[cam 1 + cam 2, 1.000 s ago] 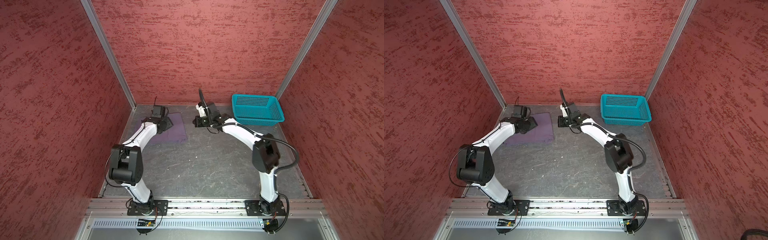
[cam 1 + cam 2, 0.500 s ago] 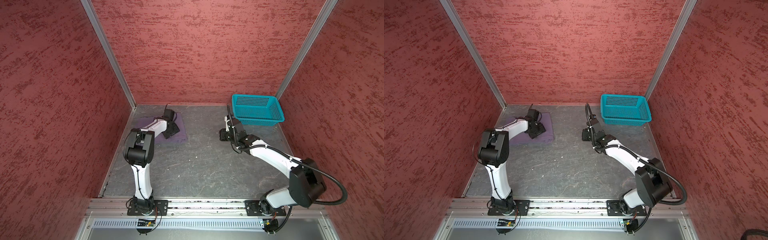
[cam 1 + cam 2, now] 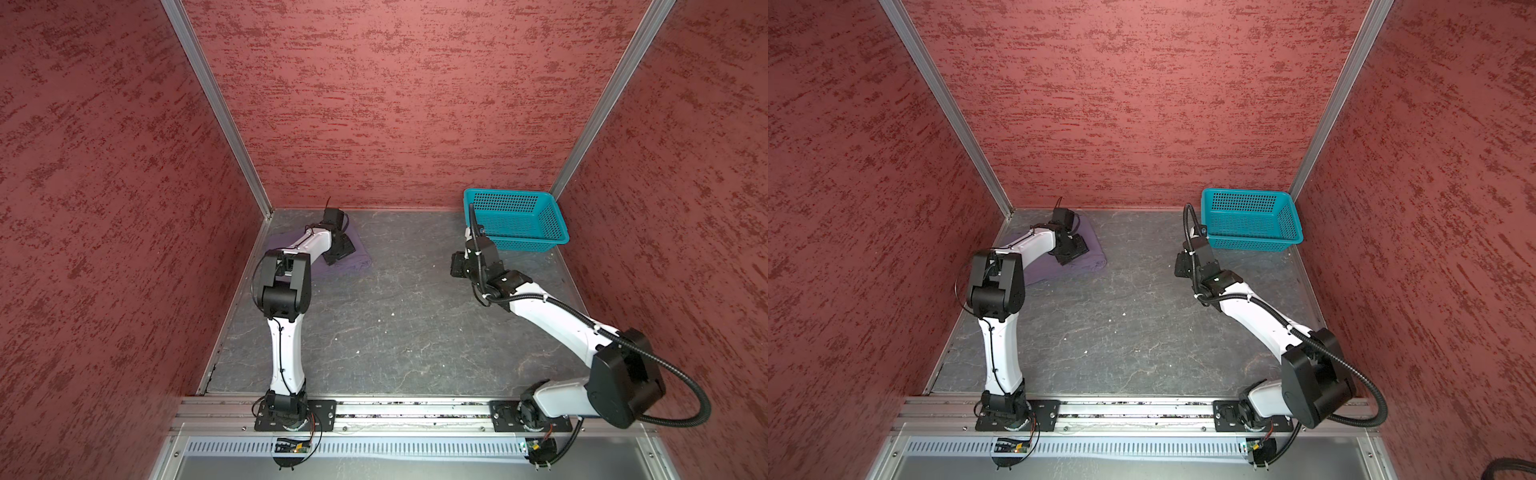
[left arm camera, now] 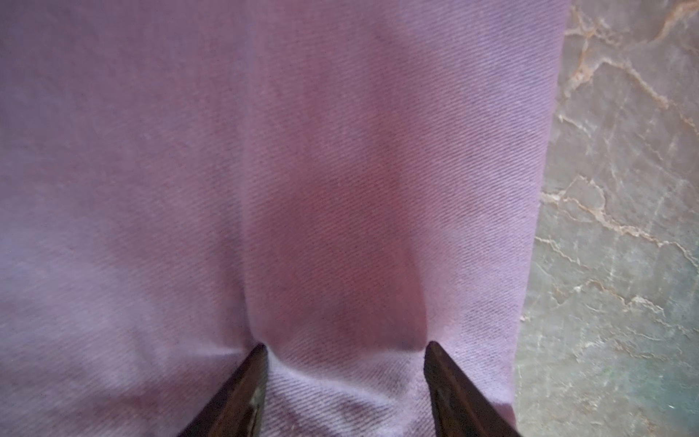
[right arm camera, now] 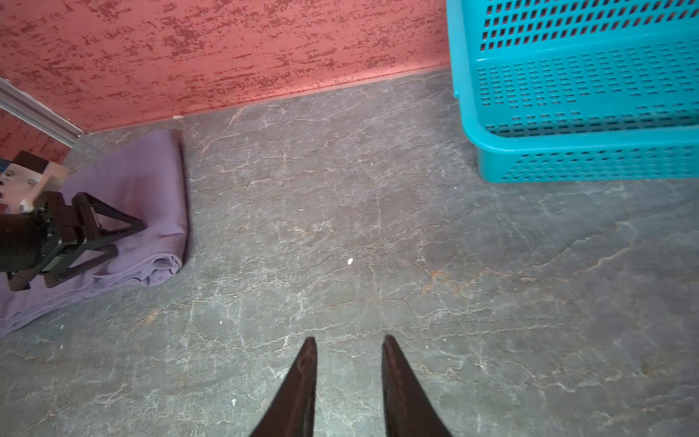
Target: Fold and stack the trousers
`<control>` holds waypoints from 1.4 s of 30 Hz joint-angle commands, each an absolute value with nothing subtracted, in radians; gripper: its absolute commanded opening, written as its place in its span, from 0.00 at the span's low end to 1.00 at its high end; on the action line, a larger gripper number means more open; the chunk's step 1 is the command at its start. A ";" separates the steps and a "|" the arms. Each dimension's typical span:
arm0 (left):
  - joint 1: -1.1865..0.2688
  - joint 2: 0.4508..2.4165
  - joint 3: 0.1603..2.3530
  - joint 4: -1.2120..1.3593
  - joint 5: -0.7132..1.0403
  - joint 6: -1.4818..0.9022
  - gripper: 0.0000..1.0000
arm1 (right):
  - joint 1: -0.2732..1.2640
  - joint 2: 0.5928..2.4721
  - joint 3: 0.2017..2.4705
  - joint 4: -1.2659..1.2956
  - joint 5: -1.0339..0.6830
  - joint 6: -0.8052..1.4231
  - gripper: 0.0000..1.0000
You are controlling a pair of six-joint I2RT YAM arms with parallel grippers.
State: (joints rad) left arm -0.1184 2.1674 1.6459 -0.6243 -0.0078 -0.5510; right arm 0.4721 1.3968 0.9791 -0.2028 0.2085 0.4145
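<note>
The right claw has withdrawn from beside the trousers toward the basket; its jaws are parting and empty. The left claw, jaws spread, presses the 1 folded pair down in the counter's far left corner. You may judge the folding nearly done.

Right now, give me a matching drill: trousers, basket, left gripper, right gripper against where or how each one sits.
Things:
1. trousers
2. basket
3. left gripper
4. right gripper

States:
A. jaws apart, over bare tabletop
B. folded, lying near the far left corner
C. jaws apart, tips pressed onto purple cloth
D. teal, in the far right corner

Pairs: 1-B, 2-D, 3-C, 4-A.
</note>
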 commanded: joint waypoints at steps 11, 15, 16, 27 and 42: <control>-0.139 1.710 1.469 -0.630 -0.179 -0.482 0.99 | 0.391 1.139 0.909 -0.303 0.406 0.371 0.99; -0.169 1.483 1.342 -0.575 -0.294 -0.463 0.99 | 0.340 0.999 0.799 -0.290 0.397 0.324 0.99; -0.177 1.414 1.291 -0.544 -0.327 -0.458 0.99 | 0.325 0.962 0.764 -0.286 0.416 0.316 0.99; -0.187 0.626 0.690 -0.297 -0.528 -0.397 0.99 | 0.230 0.555 0.230 0.144 0.545 0.267 0.99; -0.178 0.518 0.265 -0.123 -0.654 -0.278 0.99 | 0.197 0.792 0.132 0.421 0.638 0.204 0.99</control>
